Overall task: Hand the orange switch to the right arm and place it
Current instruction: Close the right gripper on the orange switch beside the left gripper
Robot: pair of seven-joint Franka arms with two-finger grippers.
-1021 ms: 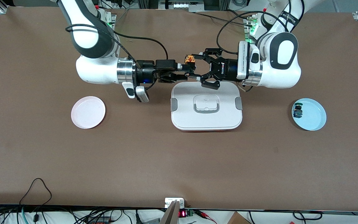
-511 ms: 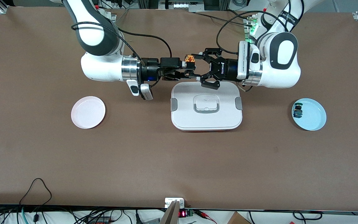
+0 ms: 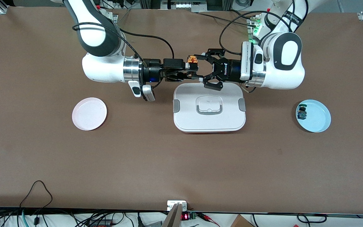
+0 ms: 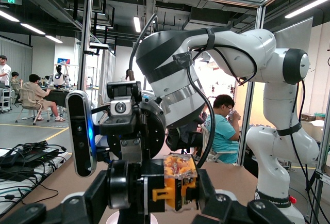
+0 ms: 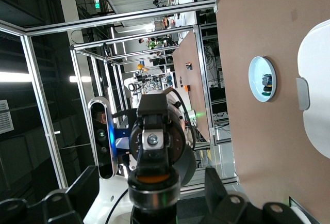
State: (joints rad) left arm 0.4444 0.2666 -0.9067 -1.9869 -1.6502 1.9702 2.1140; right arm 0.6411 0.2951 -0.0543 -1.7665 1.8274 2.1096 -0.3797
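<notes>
Orange switch [image 3: 193, 60] is held aloft over the white lidded container [image 3: 209, 108], pinched by the left gripper [image 3: 200, 66]. Right gripper [image 3: 186, 70] brackets it, fingers apparently not yet clamped. Handover underway; next the right must close, then left release.

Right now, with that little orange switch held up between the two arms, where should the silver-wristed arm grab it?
On its middle, between the two held ends. The left gripper clamps the orange switch by its two ends above the white box, with the cylinder pointing toward one of the left gripper's own fingers. Coming level from the right arm's end, its open fingers can likely straddle the middle.
</notes>
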